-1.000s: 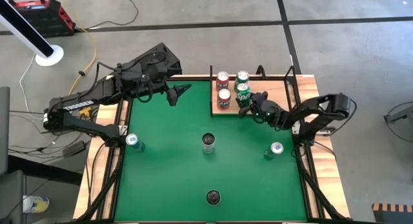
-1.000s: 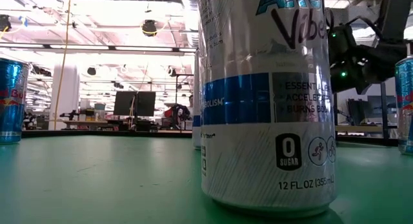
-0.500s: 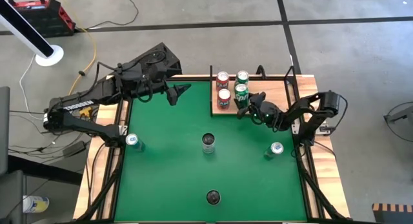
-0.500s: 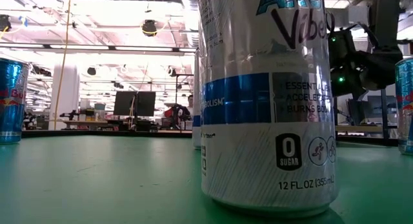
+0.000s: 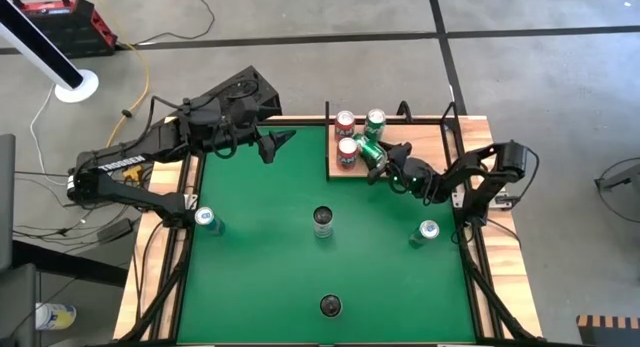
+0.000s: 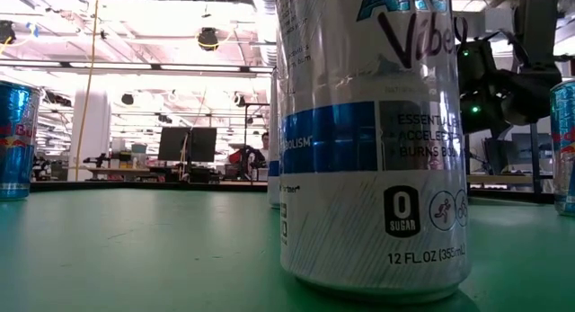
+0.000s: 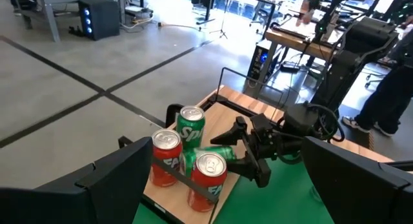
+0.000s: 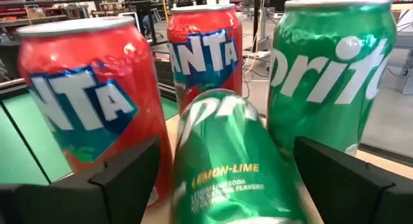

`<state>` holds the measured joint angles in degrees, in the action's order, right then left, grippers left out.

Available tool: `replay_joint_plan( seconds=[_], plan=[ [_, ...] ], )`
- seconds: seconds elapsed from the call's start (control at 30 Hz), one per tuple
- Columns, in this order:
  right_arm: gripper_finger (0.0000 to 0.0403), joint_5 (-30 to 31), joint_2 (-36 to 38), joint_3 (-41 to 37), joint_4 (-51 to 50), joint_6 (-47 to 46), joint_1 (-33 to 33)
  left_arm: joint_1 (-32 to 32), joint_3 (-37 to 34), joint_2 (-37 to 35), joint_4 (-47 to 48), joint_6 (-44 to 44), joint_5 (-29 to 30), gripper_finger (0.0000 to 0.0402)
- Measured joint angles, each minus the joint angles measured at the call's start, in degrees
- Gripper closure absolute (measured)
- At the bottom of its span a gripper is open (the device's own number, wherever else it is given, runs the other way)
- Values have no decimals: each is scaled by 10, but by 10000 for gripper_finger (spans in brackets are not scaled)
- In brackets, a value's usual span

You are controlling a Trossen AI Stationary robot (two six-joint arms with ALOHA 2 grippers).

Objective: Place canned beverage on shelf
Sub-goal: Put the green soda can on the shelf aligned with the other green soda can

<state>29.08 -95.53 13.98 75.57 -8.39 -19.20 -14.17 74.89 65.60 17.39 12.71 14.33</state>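
The green tabletop [image 5: 270, 237] is framed by a slatted wooden rim. At its far right corner lies the shelf [image 5: 420, 139], a pale wood panel with a thin black edge.

The left arm is stretched over the far left corner of the tabletop, where the left end effector [image 5: 280, 142] is held with its fingers spread, gripping nothing.

The right arm is reached in from the right edge, and the right end effector [image 5: 385, 165] is placed at the near edge of the shelf. Its fingers are spread to either side of a green Sprite can [image 5: 368, 152] [image 7: 208, 154] [image 8: 227, 156], which is tipped over on the shelf, its top pointing away from the end effector. In no view can contact between fingers and can be confirmed.

Just beyond the tipped can, three upright cans are grouped on the shelf: two red Fanta cans [image 5: 347, 153] [image 5: 344, 122] and a second Sprite can [image 5: 375, 121].

Further cans are left standing on the green: one near the left edge [image 5: 206, 220], one at centre [image 5: 322, 220], one near the right edge [image 5: 428, 231] and one at the near edge [image 5: 330, 306].
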Motion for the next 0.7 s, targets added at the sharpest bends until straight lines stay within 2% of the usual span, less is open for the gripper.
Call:
replay_joint_plan(
  seconds=[0.17,0.43,0.7],
  plan=[
    [35,14,0,0,-12,-1,9,0,0,0,0,0,0,25],
    [76,20,1,0,-51,-21,27,0,0,0,0,-1,0,25],
    [80,32,30,0,-95,-23,53,0,0,0,0,-4,0,25]
  ],
)
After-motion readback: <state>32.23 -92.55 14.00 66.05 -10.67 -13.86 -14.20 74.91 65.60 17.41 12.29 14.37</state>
